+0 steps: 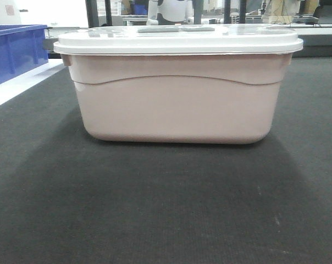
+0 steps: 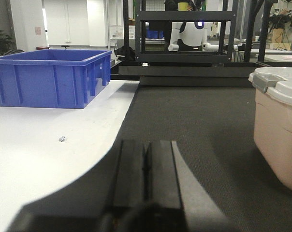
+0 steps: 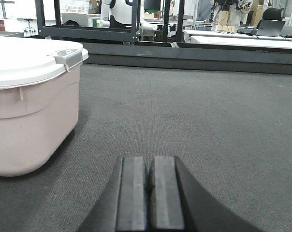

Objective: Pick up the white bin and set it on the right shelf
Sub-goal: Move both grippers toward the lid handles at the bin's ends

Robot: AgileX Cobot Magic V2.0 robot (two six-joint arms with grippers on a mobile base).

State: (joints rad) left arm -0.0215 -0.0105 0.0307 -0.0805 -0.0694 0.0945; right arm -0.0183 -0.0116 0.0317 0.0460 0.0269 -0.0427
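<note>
Left end effector [image 2: 147, 162] and right end effector [image 3: 147, 169] sit pressed closed, empty, low over the table [image 1: 155, 209]; the white bin [image 1: 177, 104] stands lidded between them.

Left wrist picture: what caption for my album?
Shut left end effector faces dark mat, blue bin left, white bin right.

The left gripper [image 2: 146, 150] and the right gripper [image 3: 147, 163] are each formed of two matte black, flat rectangular fingers, flared into a broader black base.
</note>
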